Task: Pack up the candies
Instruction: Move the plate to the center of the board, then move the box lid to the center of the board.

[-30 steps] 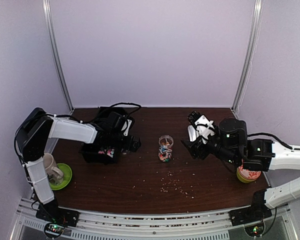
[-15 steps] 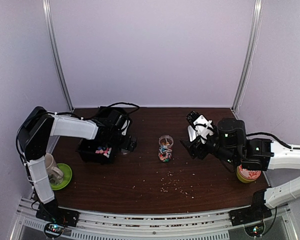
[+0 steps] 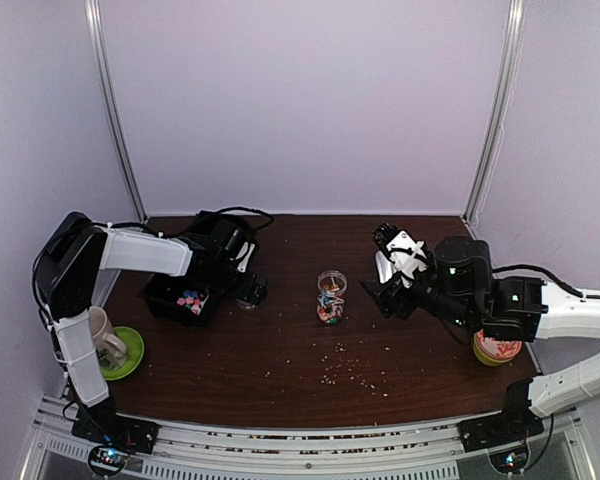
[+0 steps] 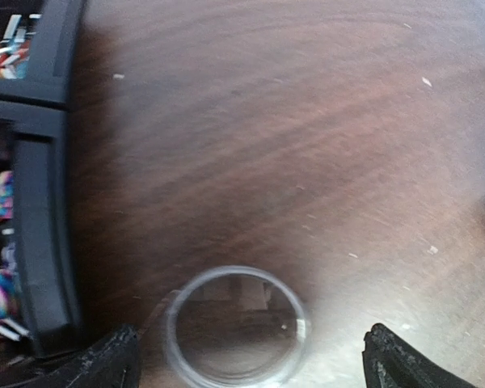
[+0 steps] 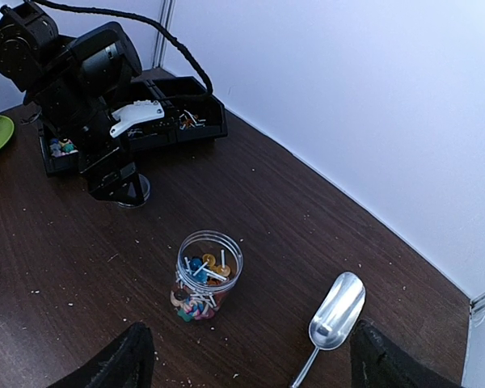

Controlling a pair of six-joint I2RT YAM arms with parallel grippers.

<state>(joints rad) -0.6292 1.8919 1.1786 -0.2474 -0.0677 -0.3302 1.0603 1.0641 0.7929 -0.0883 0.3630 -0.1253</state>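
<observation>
Where the dark wood table [image 3: 280, 345] meets the back wall, the black compartment tray [image 3: 170, 300] sits at back left, under the left arm. Part of the candies [image 3: 190, 298] lie in it, multicoloured.

Left gripper [image 4: 250, 364]: fingers spread wide, holding nothing. A clear round lid lies flat on the table between them, nearer the tray-side finger. The wrist view shows no contact.

Right gripper [image 5: 250, 347]: also wide open and empty, hanging above the table right of centre.

The centre jar [image 5: 206, 275] is upright, has no lid and is partly filled with mixed candies and white sticks. A metal scoop [image 5: 335, 311] lies on the table to its right, apart from it.

A mug [image 3: 102, 335] stands on a green saucer [image 3: 132, 355] at the near left. Pale crumbs [image 3: 345, 370] are scattered in front of the centre jar.
</observation>
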